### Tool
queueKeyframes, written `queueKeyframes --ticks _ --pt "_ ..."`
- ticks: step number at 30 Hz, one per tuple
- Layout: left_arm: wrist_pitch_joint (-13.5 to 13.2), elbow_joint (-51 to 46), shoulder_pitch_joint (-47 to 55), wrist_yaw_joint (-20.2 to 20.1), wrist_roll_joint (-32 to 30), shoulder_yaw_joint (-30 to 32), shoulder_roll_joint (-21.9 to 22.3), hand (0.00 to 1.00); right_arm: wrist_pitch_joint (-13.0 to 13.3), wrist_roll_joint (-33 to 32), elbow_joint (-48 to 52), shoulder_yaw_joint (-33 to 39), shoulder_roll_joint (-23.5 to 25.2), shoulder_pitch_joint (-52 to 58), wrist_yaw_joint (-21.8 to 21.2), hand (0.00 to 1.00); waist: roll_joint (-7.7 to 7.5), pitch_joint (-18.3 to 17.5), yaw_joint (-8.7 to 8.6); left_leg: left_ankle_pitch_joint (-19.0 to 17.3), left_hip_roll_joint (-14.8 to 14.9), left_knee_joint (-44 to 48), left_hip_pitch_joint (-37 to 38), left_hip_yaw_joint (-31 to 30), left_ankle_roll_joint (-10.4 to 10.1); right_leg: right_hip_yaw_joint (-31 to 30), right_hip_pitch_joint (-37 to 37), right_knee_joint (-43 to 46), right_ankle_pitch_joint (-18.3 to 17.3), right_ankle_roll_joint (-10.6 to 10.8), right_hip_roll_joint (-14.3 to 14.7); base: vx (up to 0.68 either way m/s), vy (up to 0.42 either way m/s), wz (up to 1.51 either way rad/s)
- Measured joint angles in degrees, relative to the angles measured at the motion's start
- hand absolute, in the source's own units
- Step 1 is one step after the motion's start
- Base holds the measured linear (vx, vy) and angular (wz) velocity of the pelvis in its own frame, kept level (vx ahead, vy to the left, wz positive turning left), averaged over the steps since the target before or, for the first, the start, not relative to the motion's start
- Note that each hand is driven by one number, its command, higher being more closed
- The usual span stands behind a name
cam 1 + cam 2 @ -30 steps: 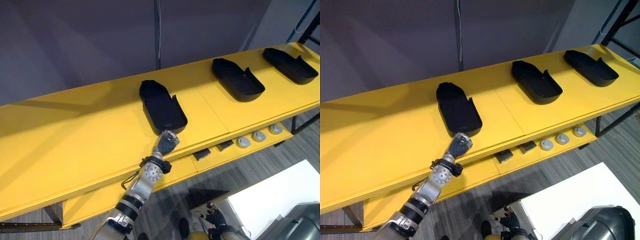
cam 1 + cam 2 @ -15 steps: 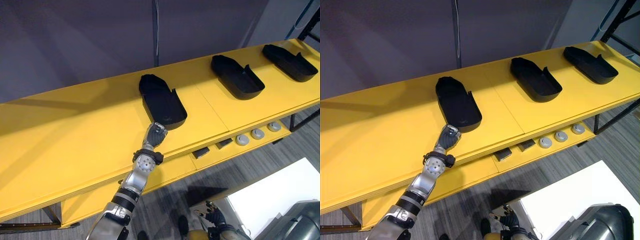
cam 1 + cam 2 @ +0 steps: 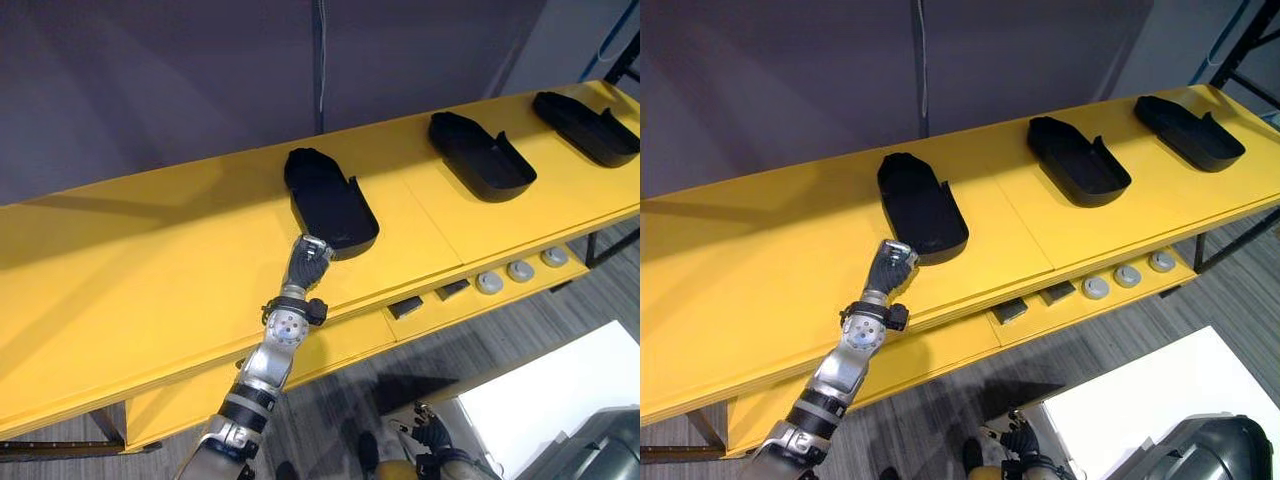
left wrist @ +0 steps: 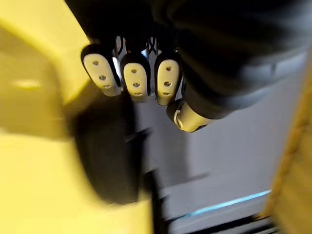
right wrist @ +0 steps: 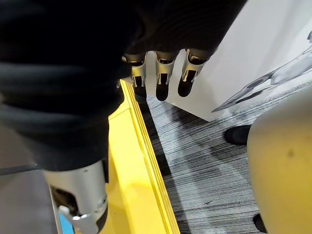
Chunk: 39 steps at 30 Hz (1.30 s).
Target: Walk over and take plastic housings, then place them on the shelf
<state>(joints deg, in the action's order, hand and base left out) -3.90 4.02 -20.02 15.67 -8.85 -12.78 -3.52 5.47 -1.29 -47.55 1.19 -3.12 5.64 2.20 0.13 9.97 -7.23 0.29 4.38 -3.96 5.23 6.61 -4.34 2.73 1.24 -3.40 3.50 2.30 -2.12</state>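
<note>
We see three black plastic housings on the yellow shelf (image 3: 150,270): nearest housing (image 3: 328,203), middle housing (image 3: 480,157), far housing (image 3: 588,128); the left robot hand (image 3: 308,260) sits just beside the nearest, fingers curled, gripping nothing; the right robot hand (image 5: 163,73) hangs loose-fingered above the floor (image 5: 204,161).

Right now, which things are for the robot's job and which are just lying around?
For the job: left housing, middle housing, right housing, all black plastic, lying on the yellow shelf; the left hand beside the left housing.

Just lying about: round grey discs and small black blocks on the lower level; a white surface low on the right.
</note>
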Motion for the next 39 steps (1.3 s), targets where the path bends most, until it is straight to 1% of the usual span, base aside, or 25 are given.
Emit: queueKeyframes --ticks 1,2,3,5,7,9,11,12,13,14,16,19,20,21,22,23,25,26,27,28,30,31,34,36,39 --pt "-0.02 -0.07 0.01 0.0 0.04 0.02 0.0 1.0 0.0 0.0 -0.01 0.0 0.0 0.0 0.0 0.0 0.0 0.0 0.01 0.0 0.0 0.0 0.0 0.0 0.0 0.0 0.0 0.0 0.0 0.0 0.0 -0.03 0.011 0.1" --pt "-1.56 -5.89 1.05 0.31 0.97 1.16 0.01 1.0 0.0 0.0 -0.47 -0.04 -0.4 -0.06 -0.01 0.0 0.08 -0.02 0.59 -0.02 -0.01 0.23 0.02 -0.33 0.03 0.24 0.17 0.28 -0.17 0.18 -0.13 -0.03 0.012 0.14" --pt "-2.48 -9.73 2.01 0.39 1.0 2.34 -0.22 1.0 0.0 0.0 -0.51 -0.1 -0.62 -0.06 -0.02 0.0 0.17 -0.02 0.94 -0.02 -0.07 0.31 0.01 -0.76 0.04 0.81 0.36 0.58 -0.45 0.24 -0.28 -0.03 0.013 0.19" --pt "-4.1 -16.0 4.24 0.81 1.94 4.79 -0.26 1.0 0.0 0.01 -0.85 -0.16 -0.87 -0.01 -0.03 0.0 0.31 -0.09 1.56 -0.02 -0.12 0.48 0.07 -1.75 0.05 1.53 0.39 2.01 -1.41 0.19 -0.43 -0.02 0.008 0.24" --pt "-5.2 -19.75 6.26 1.88 2.05 7.4 -0.58 1.0 0.0 0.08 -1.2 -0.23 -1.15 0.0 -0.05 0.0 0.42 -0.17 2.14 -0.02 -0.19 0.59 0.06 -2.32 0.06 2.2 0.42 2.66 -1.89 0.25 -0.5 0.0 0.003 0.21" --pt "-6.68 -24.26 11.01 3.21 2.1 14.13 -0.91 1.0 0.0 0.1 -1.69 -0.48 -1.42 0.07 -0.06 0.0 0.59 -0.33 3.32 0.0 -0.35 0.78 0.04 -3.29 0.08 3.0 0.67 3.23 -2.45 -0.01 -0.53 0.02 0.007 0.2" --pt "-7.14 -26.98 16.03 5.05 3.12 20.44 -0.84 1.0 0.01 0.11 -1.97 -0.91 -1.59 0.14 -0.07 0.0 0.64 -0.41 3.95 0.0 -0.33 0.9 0.02 -3.9 0.07 3.76 0.68 4.0 -3.12 0.02 -0.53 0.03 -0.004 0.22" --pt "-7.23 -27.73 19.16 6.03 3.41 24.31 -0.54 1.0 0.02 0.18 -2.32 -0.88 -1.59 0.31 -0.07 0.0 0.58 -0.65 4.58 0.0 -0.35 0.99 -0.06 -4.81 0.07 4.58 0.78 4.54 -3.67 -0.06 -0.6 0.03 -0.011 0.27" --pt "-7.28 -27.87 20.5 6.67 3.85 25.72 -0.38 1.0 0.02 0.28 -2.59 -0.81 -1.6 0.45 -0.07 0.0 0.53 -0.81 5.02 0.0 -0.35 1.03 -0.05 -5.11 0.07 4.85 0.77 4.94 -4.01 -0.12 -0.63 0.03 -0.008 0.3" --pt "-7.32 -28.03 22.8 7.49 4.74 28.14 0.04 1.0 0.01 0.66 -2.72 -0.69 -1.58 0.81 -0.06 0.0 0.52 -1.28 5.88 -0.01 -0.35 1.07 -0.06 -5.64 0.07 5.52 0.84 5.3 -4.37 -0.13 -0.78 0.05 -0.002 0.29" --pt "-7.41 -29.5 30.51 8.97 6.85 34.26 2.51 1.0 0.01 1.7 -2.66 -0.65 -1.33 1.58 -0.04 0.0 0.44 -2.27 7.24 0.0 -0.38 1.1 -0.02 -6.92 0.07 6.89 0.87 6.69 -5.67 -0.11 -1.28 0.06 0.006 0.35" --pt "-7.32 -29.24 38.97 9.37 9.87 39.33 6.93 1.0 -0.05 2.67 -1.57 -0.65 -0.72 2.79 -0.03 0.0 0.25 -3.61 8.97 -0.2 -0.41 1.32 -0.07 -7.97 0.11 8.22 1.49 7.38 -6.52 0.16 -1.75 0.04 0.008 0.24" --pt "-7.19 -28.8 40.5 9.48 10.06 39.77 7.27 1.0 -0.06 2.79 -0.69 -0.68 -0.4 3.28 -0.03 0.0 0.16 -3.71 9.15 -0.31 -0.47 1.48 -0.06 -8.37 0.14 8.75 1.83 7.37 -6.69 0.24 -1.89 0.01 0.01 0.24" --pt "-6.97 -27.26 43.04 9.18 10.92 40.59 8.09 1.0 -0.08 3.0 0.1 -0.92 -0.03 3.6 -0.03 0.0 -0.07 -4.18 9.77 -0.6 -0.51 1.86 -0.07 -8.58 0.29 9.1 1.93 7.83 -7.08 0.2 -2.05 0.0 0.012 0.15" --pt "-6.53 -24.43 44.92 9.13 11.36 41.88 8.91 0.0 -0.3 3.4 0.44 -1.37 0.46 3.61 -0.04 0.0 -0.25 -4.52 9.94 -1.07 -0.52 2.41 -0.07 -8.57 0.48 9.24 1.97 8.34 -7.4 0.13 -2.15 0.0 0.014 0.06" --pt "-6.25 -22.56 45.59 9.11 11.65 42.46 9.38 0.0 -0.42 3.66 1.07 -1.43 0.86 3.64 -0.05 0.0 -0.3 -4.78 10.01 -1.31 -0.52 2.62 -0.13 -8.56 0.55 9.26 1.96 8.49 -7.49 0.15 -2.17 0.0 0.0 0.0" --pt "-4.15 -14.19 47.1 8.98 12.1 43.87 10.2 0.0 -0.62 3.91 2.99 -2.54 2.1 4.08 -0.07 0.0 -0.71 -5.89 10.15 -1.67 -0.56 3.45 -0.51 -8.57 0.45 9.45 1.86 8.77 -7.66 0.23 -2.28 0.0 0.0 0.0" --pt "-3.57 -11.96 47.15 8.96 12.12 43.83 10.27 0.0 -0.72 3.91 3.37 -2.58 2.41 4.2 -0.04 0.0 -0.85 -6.1 10.24 -1.79 -0.58 3.53 -0.63 -8.55 0.45 9.61 1.8 8.82 -7.71 0.26 -2.3 0.0 0.0 0.0" --pt "-2.94 -6.96 47.07 8.75 12.21 43.65 10.23 0.0 -0.88 3.92 4.03 -3.27 2.66 4.2 -0.04 0.0 -1.11 -6.37 10.3 -2.2 -0.61 3.73 -0.86 -8.5 0.56 9.71 1.68 9.0 -7.77 0.3 -2.39 0.0 0.0 0.0" --pt "-2.5 -4.22 46.96 8.55 12.25 43.53 10.17 0.0 -0.88 3.93 4.26 -3.68 2.73 4.16 -0.05 0.0 -1.22 -6.5 10.29 -2.25 -0.64 3.81 -0.86 -8.44 0.63 9.7 1.69 9.03 -7.78 0.3 -2.44 0.0 0.0 0.0" --pt "-0.94 7.23 46.28 5.52 14.67 42.22 9.79 0.0 -1.09 3.91 4.6 -3.67 3.32 4.06 -0.01 0.0 -1.55 -7.09 10.2 -2.49 -0.79 4.11 -0.88 -8.18 1.17 9.66 1.79 9.06 -7.85 0.39 -2.65 0.01 0.016 -0.01" --pt "-0.48 10.28 45.94 4.5 14.71 41.88 9.63 0.0 -1.2 3.9 4.83 -3.66 3.42 4.12 0.01 0.0 -1.56 -7.16 10.19 -2.34 -0.86 4.2 -0.87 -8.17 0.95 9.68 1.84 9.05 -7.86 0.4 -2.75 0.02 0.031 0.0" --pt "1.42 23.73 43.27 0.53 14.88 38.06 8.43 0.0 -1.85 3.87 6.38 -3.41 3.7 4.36 0.01 0.0 -1.77 -7.54 10.15 -2.3 -1.06 4.08 -0.77 -7.62 0.93 9.26 1.74 9.0 -7.91 0.51 -3.02 0.03 0.037 -0.04" --pt "1.74 27.22 41.99 -1.34 14.64 35.81 7.78 0.0 -1.85 3.85 6.36 -3.02 3.79 4.49 0.03 0.0 -1.91 -7.77 10.03 -2.31 -1.04 3.82 -0.61 -7.14 0.91 8.84 1.65 8.89 -7.9 0.52 -3.01 0.02 0.031 -0.1" --pt "1.68 30.12 40.04 -3.67 14.15 32.91 7.21 0.0 -1.86 3.82 5.75 -1.12 3.97 4.83 0.45 0.0 -1.61 -7.84 9.51 -2.28 -1.01 3.07 0.02 -6.61 0.7 8.34 1.72 8.67 -7.89 0.53 -2.92 0.01 0.016 -0.11"
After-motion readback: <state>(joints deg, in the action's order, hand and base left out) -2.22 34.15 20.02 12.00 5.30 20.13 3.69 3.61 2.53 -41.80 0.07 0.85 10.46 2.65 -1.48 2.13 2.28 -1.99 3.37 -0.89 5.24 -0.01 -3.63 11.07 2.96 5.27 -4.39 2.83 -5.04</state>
